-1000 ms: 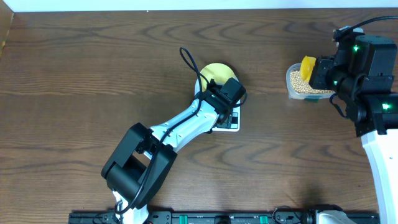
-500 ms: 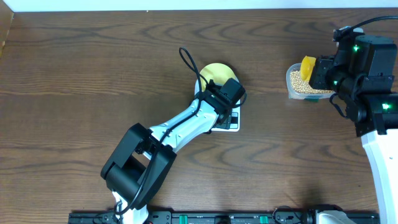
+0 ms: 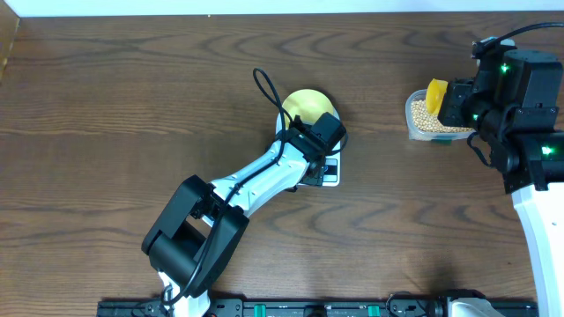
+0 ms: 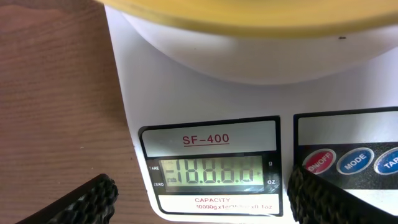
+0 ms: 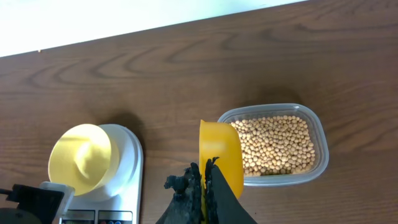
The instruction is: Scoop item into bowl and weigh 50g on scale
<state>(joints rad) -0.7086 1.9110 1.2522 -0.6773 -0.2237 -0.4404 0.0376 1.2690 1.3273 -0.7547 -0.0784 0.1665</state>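
left gripper [image 4: 205, 200] wide open over scale [image 4: 186, 93]; right gripper [image 5: 204, 186] clamps scoop [image 5: 221, 152] above beans [image 5: 280, 143].

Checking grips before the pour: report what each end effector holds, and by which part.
The right end effector is shut on the yellow scoop, pinching its handle end. The left end effector is open over the scale, holding nothing.

The table [image 3: 132, 106] is grained wood, the scale [image 4: 186, 93] smooth white plastic, the tub [image 5: 319, 142] clear, probably plastic.
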